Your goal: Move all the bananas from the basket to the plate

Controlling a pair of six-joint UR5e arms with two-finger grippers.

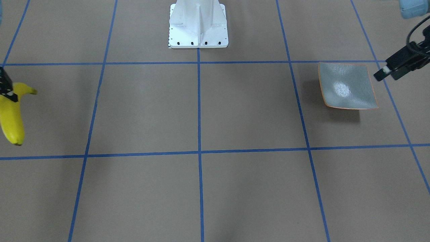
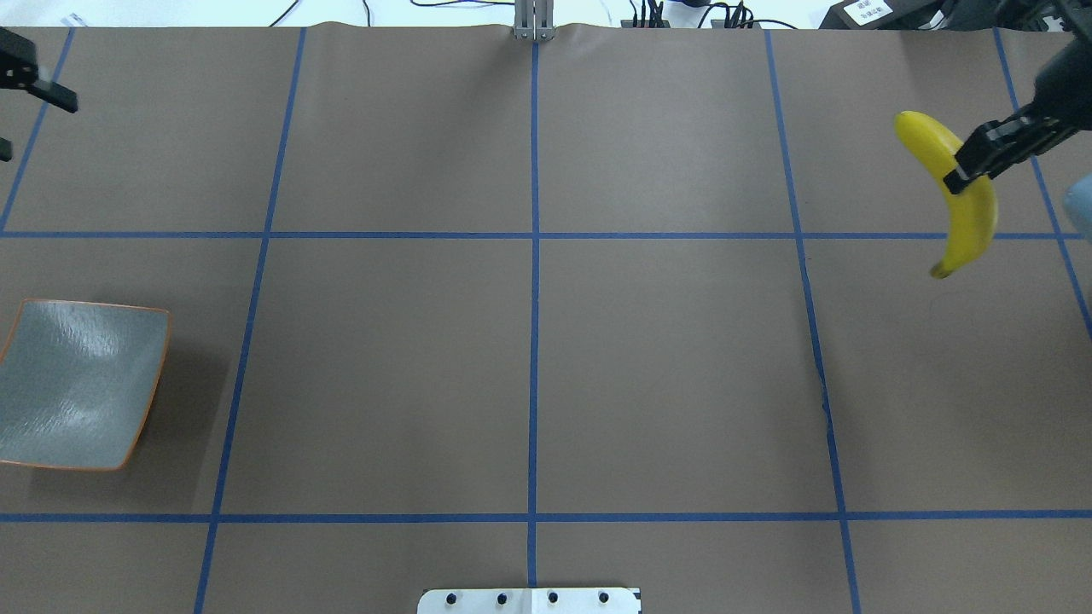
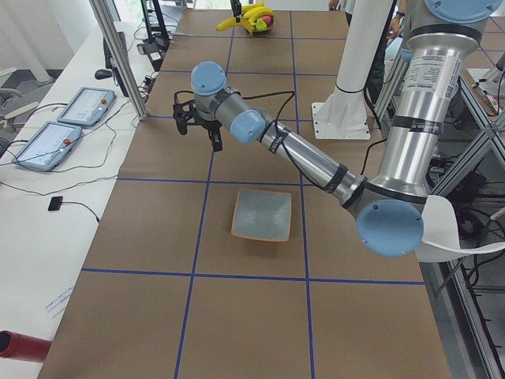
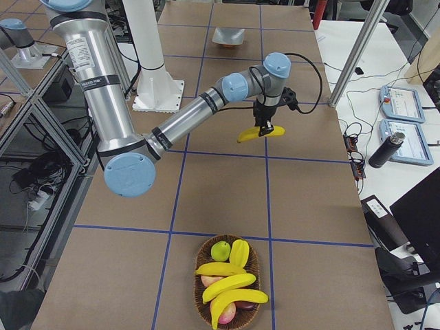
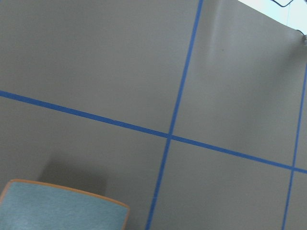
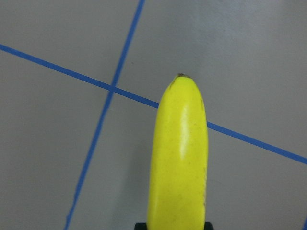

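My right gripper [image 2: 962,175] is shut on a yellow banana [image 2: 964,200] around its middle and holds it above the table at the far right. The banana also shows in the front-facing view [image 1: 11,116] and fills the right wrist view [image 6: 180,158]. The wicker basket [image 4: 257,265] stands near the table's right end with several bananas and other fruit in it. The grey-green square plate [image 2: 77,384] with an orange rim lies empty at the table's left side. My left gripper [image 2: 38,128] is open and empty, raised beyond the plate.
The brown table is divided by blue tape lines. The white robot base [image 1: 198,25] stands at the robot's edge of the table. Tablets and cables [image 3: 63,126] lie on the side bench beyond the far edge.
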